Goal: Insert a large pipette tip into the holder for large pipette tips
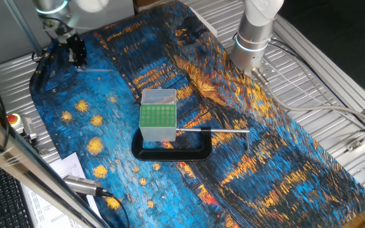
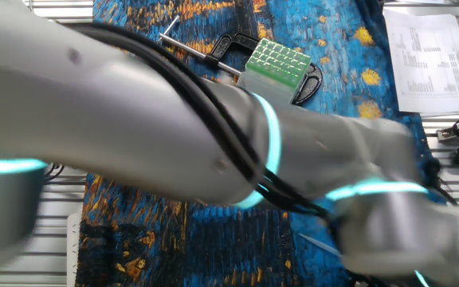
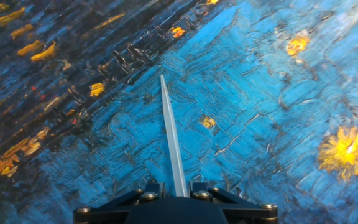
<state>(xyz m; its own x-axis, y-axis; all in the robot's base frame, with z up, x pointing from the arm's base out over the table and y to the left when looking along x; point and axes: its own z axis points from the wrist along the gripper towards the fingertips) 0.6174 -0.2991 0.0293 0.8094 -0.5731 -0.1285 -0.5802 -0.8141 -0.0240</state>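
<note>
Painted cloth [image 1: 284, 158] over slatted table [image 1: 315, 76]

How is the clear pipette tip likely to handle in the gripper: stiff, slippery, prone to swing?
The large pipette tip looks straight along its length, so probably stiff. It is thin and smooth, so it may slip or pivot in the gripper, which holds only its wide end. It is likely very light.

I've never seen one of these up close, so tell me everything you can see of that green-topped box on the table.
The box is small, with cloudy whitish plastic walls and a bright green top pierced by a grid of holes. It stands upright near the middle of the painted blue and orange cloth, inside the opening of a black C-shaped clamp whose grey screw rod reaches its side. No tips can be made out in its holes. The pincer is far from it.
</note>
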